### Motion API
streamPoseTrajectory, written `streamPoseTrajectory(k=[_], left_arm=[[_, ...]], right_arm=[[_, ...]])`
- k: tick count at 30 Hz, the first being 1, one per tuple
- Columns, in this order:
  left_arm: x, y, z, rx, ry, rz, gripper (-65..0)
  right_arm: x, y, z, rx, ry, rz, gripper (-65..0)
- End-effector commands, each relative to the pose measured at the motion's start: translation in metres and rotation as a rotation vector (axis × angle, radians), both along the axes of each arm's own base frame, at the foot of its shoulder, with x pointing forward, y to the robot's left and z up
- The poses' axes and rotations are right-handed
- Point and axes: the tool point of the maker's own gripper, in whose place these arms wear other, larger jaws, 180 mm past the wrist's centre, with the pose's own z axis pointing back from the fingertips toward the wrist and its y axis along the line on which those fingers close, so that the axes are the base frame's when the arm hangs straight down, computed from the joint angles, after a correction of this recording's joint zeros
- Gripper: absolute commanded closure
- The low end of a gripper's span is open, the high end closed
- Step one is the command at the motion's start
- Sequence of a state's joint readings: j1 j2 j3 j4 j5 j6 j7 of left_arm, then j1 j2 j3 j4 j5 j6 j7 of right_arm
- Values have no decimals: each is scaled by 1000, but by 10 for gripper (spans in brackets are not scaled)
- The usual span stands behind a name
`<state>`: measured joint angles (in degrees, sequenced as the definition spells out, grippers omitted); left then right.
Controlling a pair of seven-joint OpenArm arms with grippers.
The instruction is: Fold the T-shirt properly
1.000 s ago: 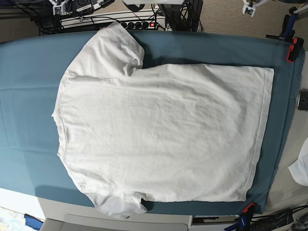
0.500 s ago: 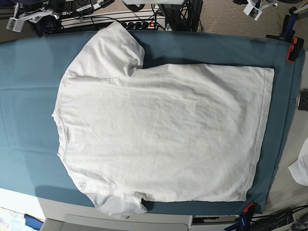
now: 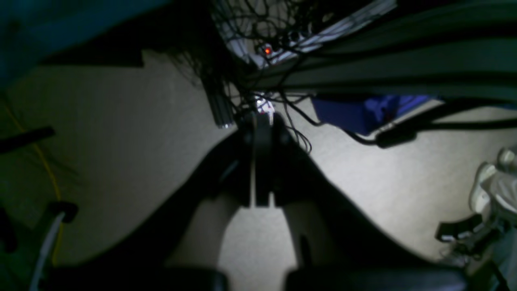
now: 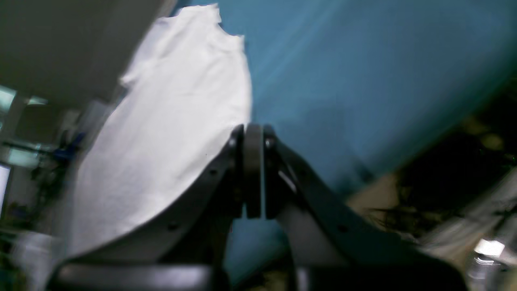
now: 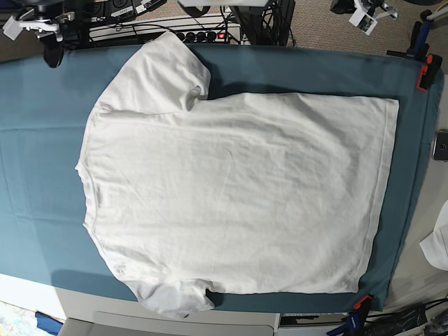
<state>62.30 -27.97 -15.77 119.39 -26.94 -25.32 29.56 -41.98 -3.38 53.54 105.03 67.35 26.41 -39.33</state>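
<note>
The T-shirt (image 5: 234,189) is lying spread flat and unfolded on the teal table cover (image 5: 42,140), collar toward the base view's left. Both claws are being kept pinched closed, nothing held: right gripper (image 4: 253,135) off the far-left corner, left gripper (image 3: 261,121) out over the floor. Jaws probably need opening before a sleeve or hem gets pinched. Clamps (image 5: 427,70) and the cloth scrap (image 5: 437,245) aren't really obstructing anything.
</note>
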Motion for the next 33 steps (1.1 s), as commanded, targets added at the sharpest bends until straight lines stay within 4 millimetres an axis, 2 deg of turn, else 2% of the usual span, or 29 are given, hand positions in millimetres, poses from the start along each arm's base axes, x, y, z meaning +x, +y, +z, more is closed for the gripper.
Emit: streamPoseTrajectory(k=[1,4,6,7,9,14,19,25,33], left_arm=[[2,-1,5,-4,-18,-12,-51],[4,-1,5,-2,-24,-12,-191],[5,0,5,-1,-27,-12,-271],[5,-1,5,-2,-27,-12,-291],[5,-1,5,-1,-27,-12,-296],[5,-1,5,-2,-27,-12,-296],[10,-1,5,-2,-39,-12,-296],[11,0,5,1,-42,-9,-296],[15,0,5,4,-49,-12,-296]], right_arm=[[2,-3,8,-22,-24,5,-22],[2,-6,10,-44,-28,-1,-76],[3,-6,9,-88,-1,12,-142],[3,-7,10,-105,5,15,-180],[4,-9,13,-134,9,18,-233],[9,-10,16,-182,19,34,-234],[35,19,-7,-136,65,139,-234],[63,65,-26,-81,66,251,-234],[64,75,-35,-41,75,231,-234]])
